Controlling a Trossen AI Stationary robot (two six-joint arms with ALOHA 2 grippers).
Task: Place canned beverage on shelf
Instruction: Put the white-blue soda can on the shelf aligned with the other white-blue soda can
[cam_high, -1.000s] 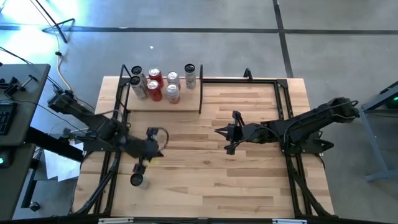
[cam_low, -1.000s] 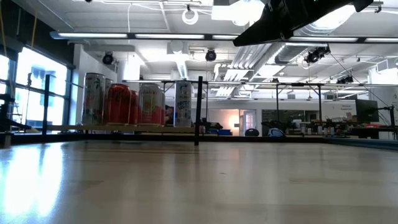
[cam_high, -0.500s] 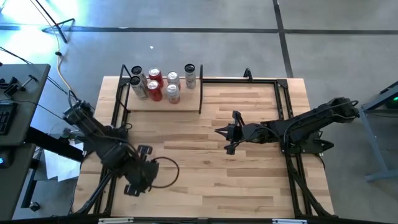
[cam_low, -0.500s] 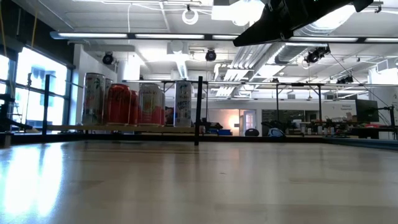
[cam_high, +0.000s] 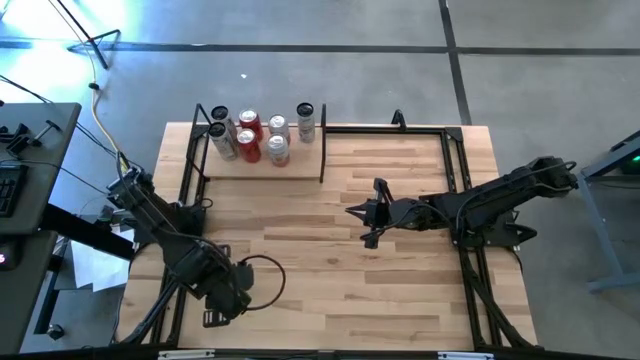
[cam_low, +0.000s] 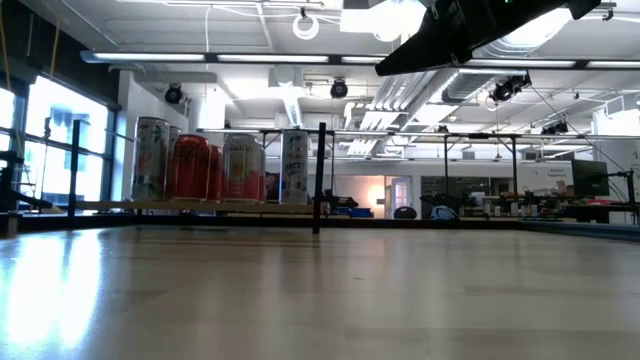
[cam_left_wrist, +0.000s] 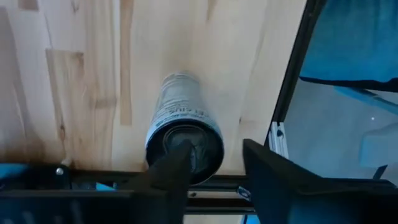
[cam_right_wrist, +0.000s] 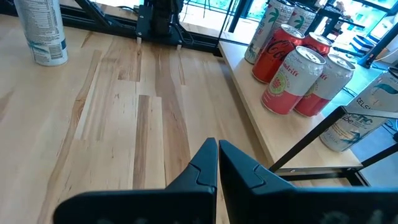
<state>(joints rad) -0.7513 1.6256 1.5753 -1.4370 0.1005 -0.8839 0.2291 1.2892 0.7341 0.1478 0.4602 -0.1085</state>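
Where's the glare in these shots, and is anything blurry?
Low view: window light washes the tabletop at left, and ceiling lights flare. High view: bright patch on the floor. Left wrist view: the fingers are soft, the can sharper.

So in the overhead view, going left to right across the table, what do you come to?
Left gripper near the table's front left corner → shelf holding cans at the back → right gripper near the middle → right arm reaching in from the right edge.
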